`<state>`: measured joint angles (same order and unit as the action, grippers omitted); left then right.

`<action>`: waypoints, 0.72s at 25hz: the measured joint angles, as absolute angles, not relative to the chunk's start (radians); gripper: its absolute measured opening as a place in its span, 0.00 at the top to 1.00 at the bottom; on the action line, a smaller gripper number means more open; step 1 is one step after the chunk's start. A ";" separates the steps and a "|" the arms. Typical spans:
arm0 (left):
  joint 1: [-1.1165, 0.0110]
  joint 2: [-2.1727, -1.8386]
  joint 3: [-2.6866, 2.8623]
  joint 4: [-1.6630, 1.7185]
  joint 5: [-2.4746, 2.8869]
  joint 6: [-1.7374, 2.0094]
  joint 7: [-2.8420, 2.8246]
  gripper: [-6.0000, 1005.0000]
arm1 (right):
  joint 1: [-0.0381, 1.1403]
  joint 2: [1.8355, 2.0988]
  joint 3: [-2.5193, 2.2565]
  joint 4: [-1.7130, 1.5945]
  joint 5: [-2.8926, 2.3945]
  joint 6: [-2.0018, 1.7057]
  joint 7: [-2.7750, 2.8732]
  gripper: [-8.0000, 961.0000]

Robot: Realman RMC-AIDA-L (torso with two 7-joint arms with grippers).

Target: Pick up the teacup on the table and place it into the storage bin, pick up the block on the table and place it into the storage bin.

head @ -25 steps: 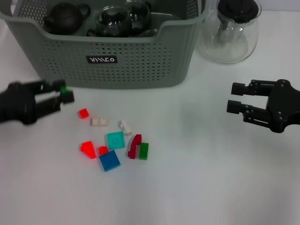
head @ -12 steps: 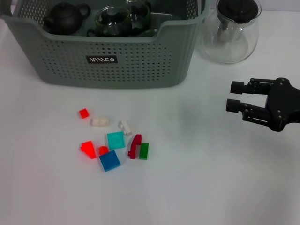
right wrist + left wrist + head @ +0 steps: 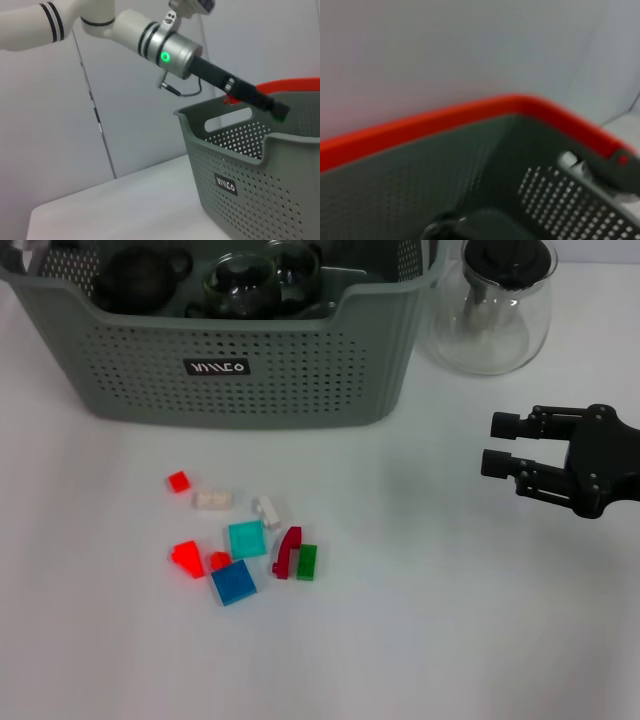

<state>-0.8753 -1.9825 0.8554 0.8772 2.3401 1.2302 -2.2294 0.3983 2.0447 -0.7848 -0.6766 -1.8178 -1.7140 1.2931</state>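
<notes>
Since the blocks before the storage bin are light, rigid and tiny, pinch flat sides. Right gripper gapes beside the bin; left gripper above it, can't tell.

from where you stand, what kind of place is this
Probably a robot test bench, not a home: a plain white table against a bare wall, a grey-green storage bin of tea ware, scattered toy blocks, and the right claw hovering.
</notes>
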 joint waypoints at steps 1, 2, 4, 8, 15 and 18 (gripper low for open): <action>-0.879 -1.990 0.870 0.877 2.357 1.212 -2.247 0.50 | 0.398 2.045 -0.785 -0.677 -1.818 -1.714 1.293 0.47; -0.884 -1.995 0.879 0.875 2.373 1.193 -2.267 0.50 | 0.398 2.045 -0.785 -0.677 -1.818 -1.714 1.293 0.47; -0.890 -2.001 0.889 0.872 2.402 1.164 -2.307 0.50 | 0.399 2.045 -0.785 -0.677 -1.818 -1.714 1.293 0.47; -0.893 -2.015 0.895 0.875 2.416 1.143 -2.335 0.49 | 0.399 2.045 -0.785 -0.676 -1.818 -1.713 1.293 0.47; -0.882 -2.016 0.832 0.898 2.368 1.162 -2.357 0.47 | 0.399 2.045 -0.785 -0.676 -1.818 -1.711 1.293 0.47; -0.824 -2.025 0.799 0.965 2.261 1.211 -2.317 0.47 | 0.399 2.045 -0.785 -0.676 -1.818 -1.711 1.293 0.47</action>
